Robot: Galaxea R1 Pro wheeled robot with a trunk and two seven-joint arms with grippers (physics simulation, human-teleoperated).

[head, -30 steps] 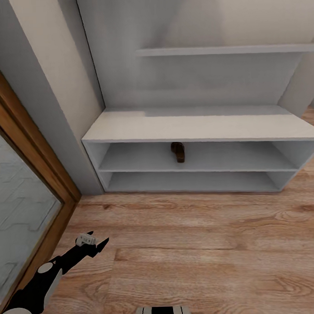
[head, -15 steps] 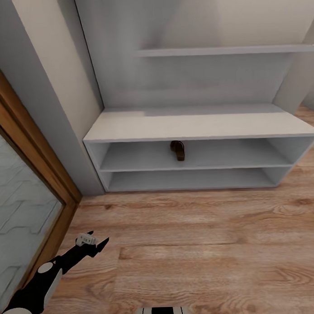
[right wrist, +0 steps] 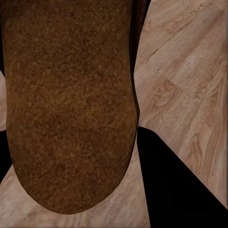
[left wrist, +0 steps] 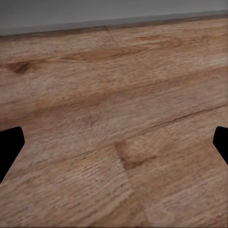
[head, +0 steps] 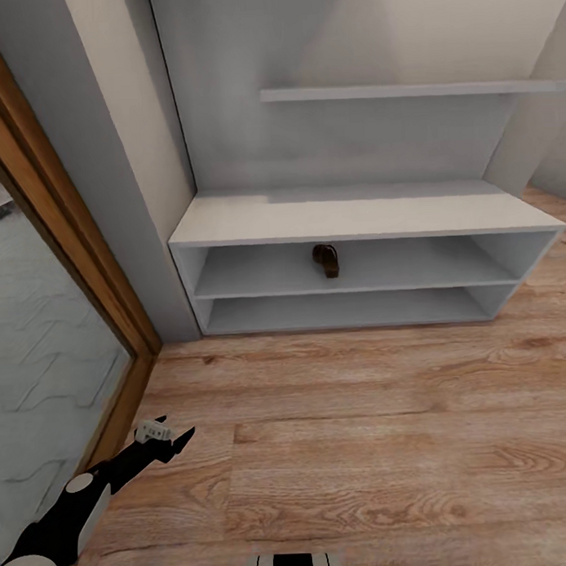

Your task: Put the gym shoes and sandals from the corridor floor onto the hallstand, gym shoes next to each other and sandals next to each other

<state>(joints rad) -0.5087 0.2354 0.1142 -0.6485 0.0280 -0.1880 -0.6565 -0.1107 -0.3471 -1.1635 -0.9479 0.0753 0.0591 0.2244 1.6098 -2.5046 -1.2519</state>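
Note:
The pale grey hallstand [head: 354, 218] stands against the wall ahead in the head view. One brown sandal [head: 326, 260] lies on its upper shoe tier, near the middle. In the right wrist view a second brown sandal [right wrist: 66, 95] hangs footbed-up over the corridor floor [right wrist: 190, 71], with my right gripper [right wrist: 80, 161] shut on it and black fingers [right wrist: 166, 180] at its sides. My left gripper [head: 175, 427] hovers open and empty low over the floor [head: 362, 443] at the lower left. The left wrist view shows its fingertips [left wrist: 9, 147] spread wide over bare planks [left wrist: 118, 109]. The gym shoes are out of view.
A wood-framed glass door [head: 48, 340] runs along the left, close to my left arm. A grey wall corner [head: 124, 182] stands between the door and the rack. An upper shelf [head: 407, 90] hangs above the bench top. My base [head: 293, 564] shows at the bottom edge.
The head camera has shifted: the rack sits a little farther off and more to the right, with more of the door in view. The sandal on the rack and my left arm keep their places.

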